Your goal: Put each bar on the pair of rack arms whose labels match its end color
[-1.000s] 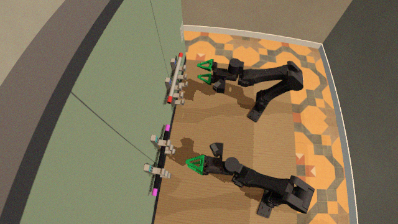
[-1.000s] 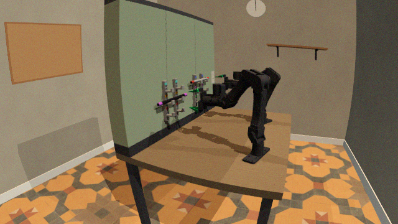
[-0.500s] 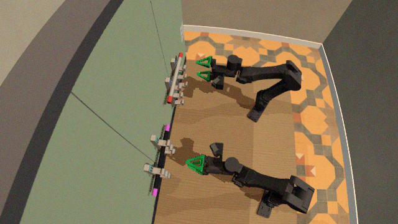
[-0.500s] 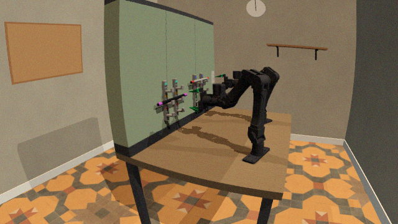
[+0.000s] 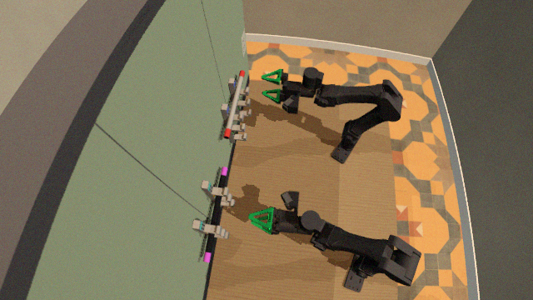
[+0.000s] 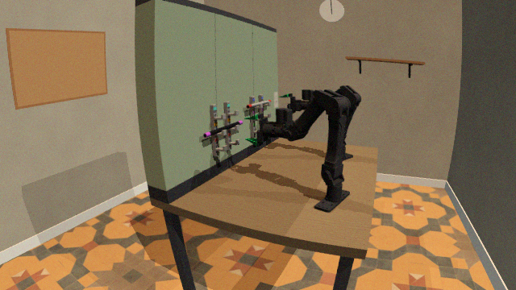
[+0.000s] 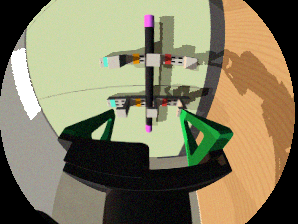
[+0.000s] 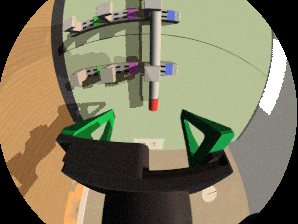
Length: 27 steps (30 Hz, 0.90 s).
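Observation:
A black bar with magenta ends (image 5: 216,213) lies on the middle arms of the rack facing my left arm (image 6: 221,128). In the left wrist view the black bar (image 7: 149,72) crosses that rack between its orange and red labels; cyan labels mark a third pair. My left gripper (image 5: 262,220) is open and empty, fingers one over the other, a short way in front of this bar (image 7: 149,129). A silver bar with red ends (image 5: 234,104) lies on the top arms of the other rack, by blue labels (image 8: 154,43); magenta and green labels sit below. My right gripper (image 5: 272,86) is open and empty in front of it (image 8: 148,132).
Both racks hang on a green wall panel (image 5: 166,125) along the far edge of the wooden table (image 6: 282,181). The arm bases stand near the table's opposite edge (image 5: 341,152). A tiled floor lies beyond the table.

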Available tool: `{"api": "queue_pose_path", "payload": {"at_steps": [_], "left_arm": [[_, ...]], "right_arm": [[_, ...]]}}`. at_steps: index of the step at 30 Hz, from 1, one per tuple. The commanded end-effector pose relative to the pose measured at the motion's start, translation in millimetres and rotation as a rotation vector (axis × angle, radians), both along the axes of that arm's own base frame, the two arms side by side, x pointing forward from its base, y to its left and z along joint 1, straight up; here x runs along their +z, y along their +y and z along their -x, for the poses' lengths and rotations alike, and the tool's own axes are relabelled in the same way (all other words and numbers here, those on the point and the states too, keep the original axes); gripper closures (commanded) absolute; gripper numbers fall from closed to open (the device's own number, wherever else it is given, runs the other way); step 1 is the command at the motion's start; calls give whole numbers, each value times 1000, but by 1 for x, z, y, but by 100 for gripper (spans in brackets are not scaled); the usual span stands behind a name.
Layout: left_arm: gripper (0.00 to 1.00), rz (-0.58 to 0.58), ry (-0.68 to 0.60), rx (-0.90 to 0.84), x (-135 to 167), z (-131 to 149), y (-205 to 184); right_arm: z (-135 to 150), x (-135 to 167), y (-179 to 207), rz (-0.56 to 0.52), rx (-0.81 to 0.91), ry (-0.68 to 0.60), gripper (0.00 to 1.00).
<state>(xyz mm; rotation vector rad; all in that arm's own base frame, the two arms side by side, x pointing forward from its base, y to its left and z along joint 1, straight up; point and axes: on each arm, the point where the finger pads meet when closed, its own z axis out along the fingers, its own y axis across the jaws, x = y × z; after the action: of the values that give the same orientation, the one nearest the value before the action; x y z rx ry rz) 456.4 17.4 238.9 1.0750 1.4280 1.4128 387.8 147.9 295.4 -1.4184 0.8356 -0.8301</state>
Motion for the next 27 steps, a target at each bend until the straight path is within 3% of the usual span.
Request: {"api": "queue_pose_path", "payload": {"at_steps": [1, 27], "left_arm": [[0, 2, -17, -2, 3, 1, -3], [0, 2, -17, -2, 3, 1, -3]], "right_arm": [[-7, 14, -2, -9, 13, -9, 0], [-26, 24, -18, -9, 13, -9, 0]]}}
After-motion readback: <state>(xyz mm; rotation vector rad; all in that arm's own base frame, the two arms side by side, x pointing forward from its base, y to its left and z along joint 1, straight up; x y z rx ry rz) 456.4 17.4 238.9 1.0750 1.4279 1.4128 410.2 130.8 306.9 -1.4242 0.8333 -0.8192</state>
